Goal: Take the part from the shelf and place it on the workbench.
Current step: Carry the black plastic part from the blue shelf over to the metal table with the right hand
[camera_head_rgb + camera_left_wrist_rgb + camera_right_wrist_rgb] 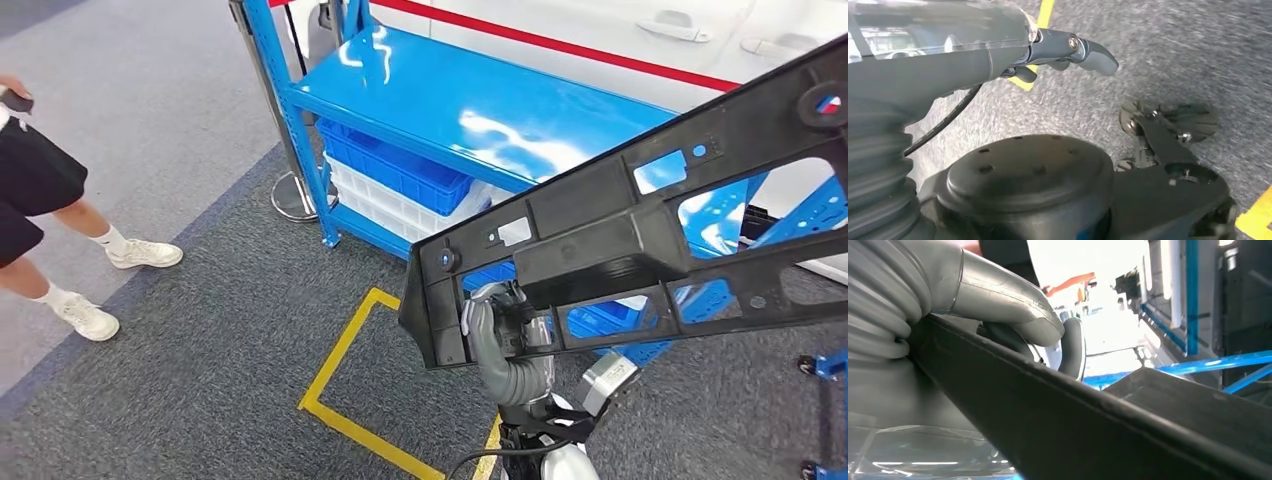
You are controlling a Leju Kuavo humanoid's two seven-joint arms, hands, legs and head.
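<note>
Behind the held part [640, 240], blue shelf [450, 100]; person [40, 190] leftward.

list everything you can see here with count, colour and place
part: 1, black, long plastic frame held up before the shelf
shelf: 1, blue metal, ahead, top level bare
bins: stacked, blue over white, lower shelf level
floor marking: 1, yellow outline on grey carpet
stanchion base: 1, silver, left of shelf
car: 1, white with red stripe, behind shelf
person: 1, black shorts, white shoes, far left
right hand: grey, grips the part's near end
left hand: grey, hanging over carpet, holding nothing
</note>
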